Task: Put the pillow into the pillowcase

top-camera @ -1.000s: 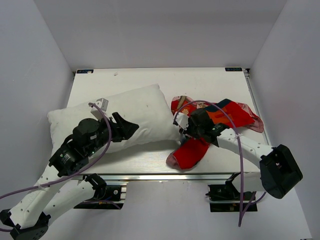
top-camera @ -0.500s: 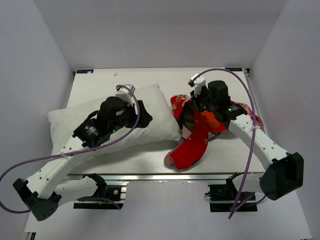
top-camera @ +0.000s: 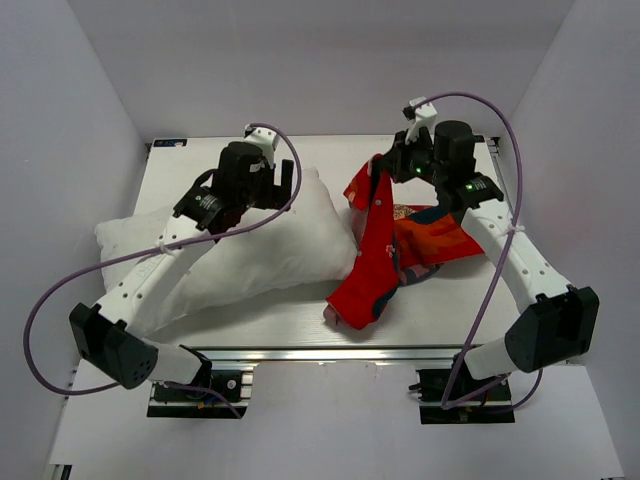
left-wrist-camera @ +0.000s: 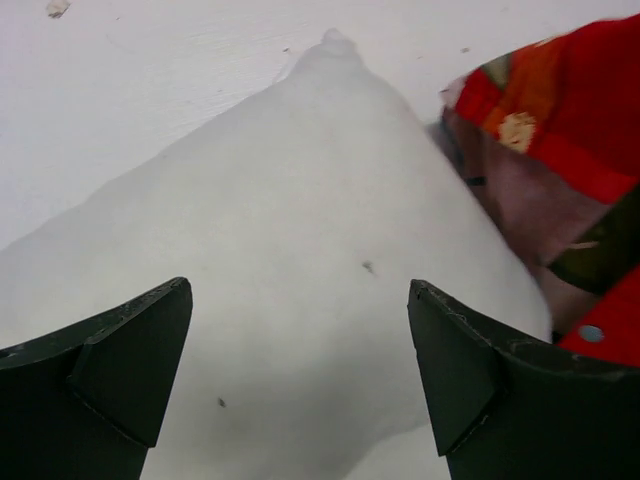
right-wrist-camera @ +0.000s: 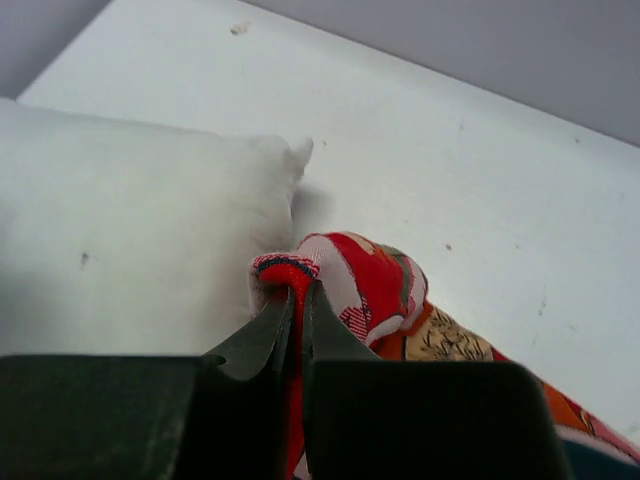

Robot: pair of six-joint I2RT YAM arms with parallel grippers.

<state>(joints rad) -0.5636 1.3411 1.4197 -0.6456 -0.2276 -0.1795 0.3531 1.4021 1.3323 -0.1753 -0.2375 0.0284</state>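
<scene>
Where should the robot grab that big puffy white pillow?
Grip the pillow at its pointed far corner beside the pillowcase, coming down from above. The middle is too plump; the corner tapers thin, and the open left gripper hovers near it.

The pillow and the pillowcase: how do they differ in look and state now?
The pillow is plain white; the pillowcase is bright red with a printed pattern. The pillow is plump and full; the pillowcase is thin, limp and crumpled. The pillow lies unheld below the open left gripper; the pillowcase has one edge pinched in the shut right gripper, the rest hanging to the table. Both are soft fabric, side by side.
</scene>
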